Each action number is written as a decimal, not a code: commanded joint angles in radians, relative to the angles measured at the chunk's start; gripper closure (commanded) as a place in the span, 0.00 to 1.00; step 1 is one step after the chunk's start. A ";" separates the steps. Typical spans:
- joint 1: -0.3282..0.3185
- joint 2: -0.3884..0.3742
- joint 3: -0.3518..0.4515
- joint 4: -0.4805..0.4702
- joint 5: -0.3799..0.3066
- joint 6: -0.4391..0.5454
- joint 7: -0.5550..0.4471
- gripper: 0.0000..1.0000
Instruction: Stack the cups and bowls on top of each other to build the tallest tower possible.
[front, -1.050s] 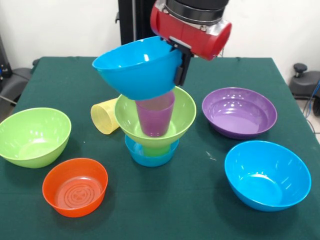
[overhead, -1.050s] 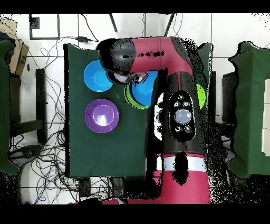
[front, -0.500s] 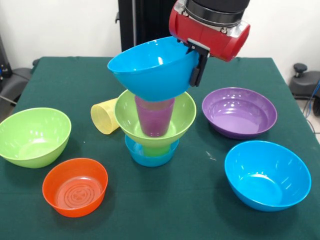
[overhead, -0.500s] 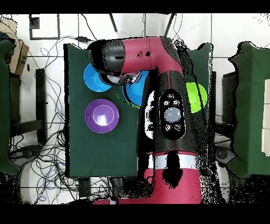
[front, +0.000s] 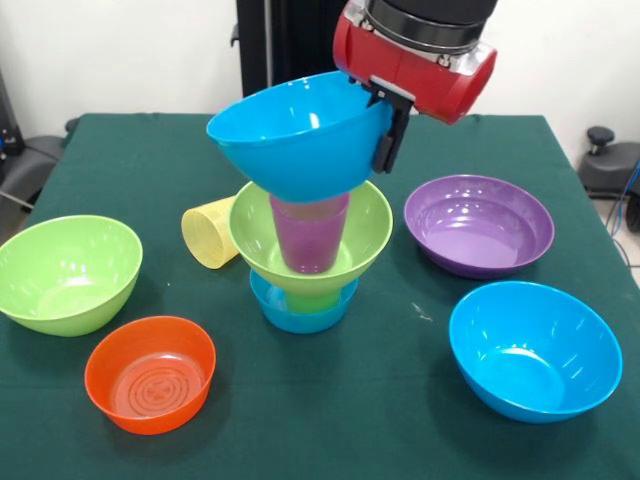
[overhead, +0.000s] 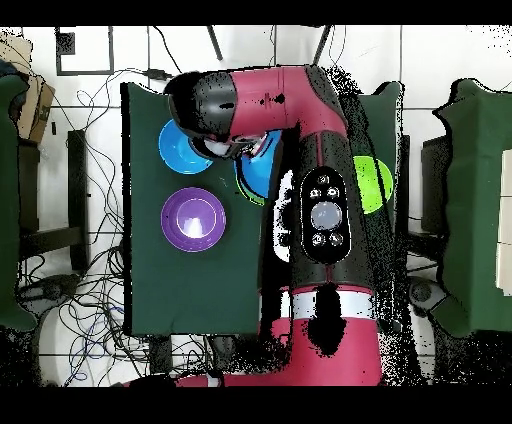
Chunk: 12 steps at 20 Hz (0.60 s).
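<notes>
Green surface (front: 400, 400), stacking in progress
Hand (front: 385, 135) grips blue bowl (front: 295, 135) by its rim, tilted above purple cup (front: 310, 235) in green bowl (front: 365, 225).

Your gripper (front: 385, 125) is clamped on the rim of a blue bowl (front: 300, 135), tilted, just above the purple cup (front: 310, 232). Below that cup sit a green bowl (front: 362, 235), green cup (front: 315, 297) and small blue bowl (front: 300, 315). You'll see the yellow cup (front: 208, 233) lying on its side down-left of the gripper.
</notes>
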 joint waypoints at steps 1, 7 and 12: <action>0.024 0.038 0.006 -0.048 -0.100 0.152 -0.209 1.00; 0.047 0.033 -0.015 -0.068 -0.127 0.200 -0.182 1.00; 0.052 0.055 -0.014 -0.088 -0.139 0.213 -0.176 1.00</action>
